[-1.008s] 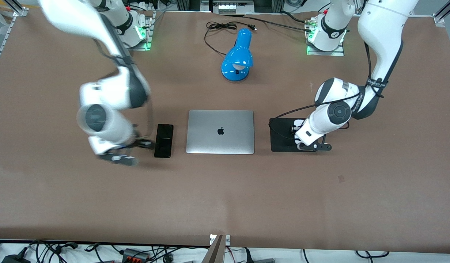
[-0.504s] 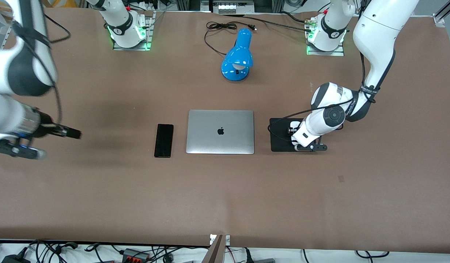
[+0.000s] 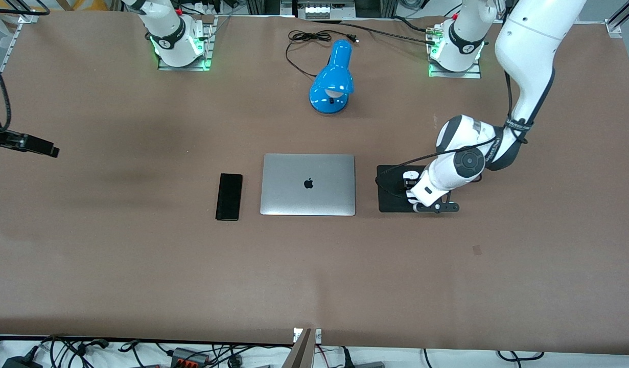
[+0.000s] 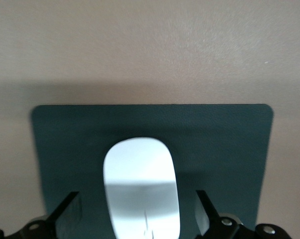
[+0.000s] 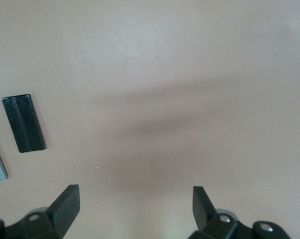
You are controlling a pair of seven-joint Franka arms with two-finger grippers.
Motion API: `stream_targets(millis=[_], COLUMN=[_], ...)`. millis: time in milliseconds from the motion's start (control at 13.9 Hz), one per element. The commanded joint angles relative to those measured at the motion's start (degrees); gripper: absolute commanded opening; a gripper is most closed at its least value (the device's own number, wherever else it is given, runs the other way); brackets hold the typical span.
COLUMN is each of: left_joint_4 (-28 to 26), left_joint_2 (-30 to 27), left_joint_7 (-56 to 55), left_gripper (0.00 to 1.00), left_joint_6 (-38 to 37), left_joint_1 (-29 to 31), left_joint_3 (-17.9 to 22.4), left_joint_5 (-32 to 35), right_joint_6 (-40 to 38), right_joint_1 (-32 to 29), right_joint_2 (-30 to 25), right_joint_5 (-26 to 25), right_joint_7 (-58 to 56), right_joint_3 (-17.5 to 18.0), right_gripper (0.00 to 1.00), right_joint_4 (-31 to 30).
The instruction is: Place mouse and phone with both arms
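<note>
The white mouse lies on a square black mat beside the laptop, toward the left arm's end. My left gripper is low over the mat. In the left wrist view it is open, with the mouse between its fingers and a gap on each side. The black phone lies flat beside the laptop, toward the right arm's end, with nothing touching it. My right gripper is open and empty, high over bare table at the right arm's end. The phone also shows in the right wrist view.
A closed silver laptop lies between the phone and the mat. A blue desk lamp with a black cord lies farther from the front camera, between the two arm bases. The brown table top is bare nearer the camera.
My right arm has swung away from the phone toward the right arm's end of the table, leaving the phone in place. My left gripper has stayed over the mouse on the mat.
</note>
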Motion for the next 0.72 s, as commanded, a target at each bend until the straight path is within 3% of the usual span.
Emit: stream_targets(millis=[0, 288, 504, 648], left_joint_4=[8.7, 27.0, 37.3, 40.3], left_joint_2=[-5.3, -6.3, -7.2, -9.2], left_joint_7=[-1.2, 0.0, 10.4, 16.0], left_gripper=[1.00, 1.00, 1.00, 1.00], left_joint_6=[-14.9, -32.7, -45.3, -51.5], left_joint_1=[-0.1, 1.1, 3.8, 6.9], left_joint_3=[-0.3, 0.1, 0.2, -0.2], left_joint_5=[1.2, 1.2, 1.1, 1.0], right_joint_6=[0.6, 8.0, -0.6, -0.6], right_joint_1=[-2.4, -2.9, -1.9, -2.3], right_joint_2=[-0.4, -4.0, -5.4, -5.4], right_joint_5=[3.5, 4.8, 4.3, 4.3], right_joint_7=[-1.4, -1.6, -1.3, -1.5], right_joint_3=[0.9, 1.4, 1.9, 1.7], right_gripper=[1.00, 1.00, 1.00, 1.00], right_joint_4=[-0.1, -3.8, -2.9, -2.5])
